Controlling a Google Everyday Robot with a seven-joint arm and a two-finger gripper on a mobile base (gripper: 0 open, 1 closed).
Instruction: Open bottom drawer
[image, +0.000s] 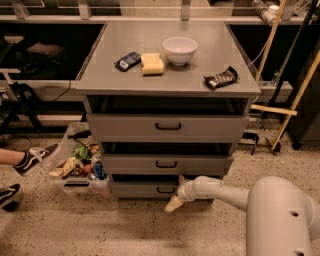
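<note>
Where the grey cabinet (240, 131) meets the speckled floor, the bottom drawer (137, 190) is found: lowest of three, shortest front, with a small black bar handle (166, 189) at centre. A dark gap is seen above its front. The end effector (174, 204) is held low, just in front of this drawer, slightly right of and below the handle; contact with the handle cannot be confirmed. The end effector is wide open. Its pale arm (220, 191) is seen reaching in from the lower right.

On the tabletop (125, 35) are noted a white bowl (180, 50), a yellow sponge (152, 64) just left of it, a dark blue packet (128, 61) beside the sponge, and a dark snack bar (221, 78) near the right edge.

A clear bin (80, 167) of mixed items is set on the floor against the cabinet's left side.
</note>
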